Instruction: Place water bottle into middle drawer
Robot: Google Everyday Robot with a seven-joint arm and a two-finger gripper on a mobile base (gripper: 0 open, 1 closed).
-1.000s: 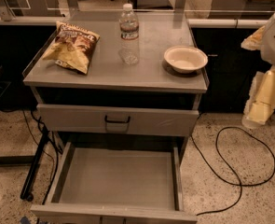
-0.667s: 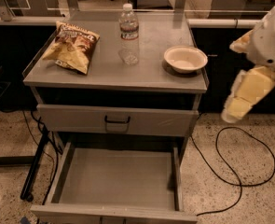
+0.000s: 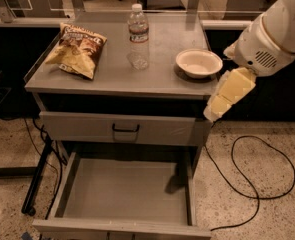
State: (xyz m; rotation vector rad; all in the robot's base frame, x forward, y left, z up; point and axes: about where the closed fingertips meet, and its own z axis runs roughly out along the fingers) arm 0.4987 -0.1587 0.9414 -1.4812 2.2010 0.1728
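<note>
Up top, water bottle (image 3: 138, 36) between chip bag (image 3: 77, 49) and bowl (image 3: 199, 62); hand (image 3: 214, 112) just off the bowl-side edge, grip unreadable.

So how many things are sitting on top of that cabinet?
3: chip bag left, bottle middle, bowl right; none seem hidden. The gripper hangs right of the bowl, off the edge.

no legible text on water bottle (image 3: 138, 36) or chip bag (image 3: 77, 50), claw (image 3: 213, 114) beside cabinet (image 3: 157, 84)
</note>
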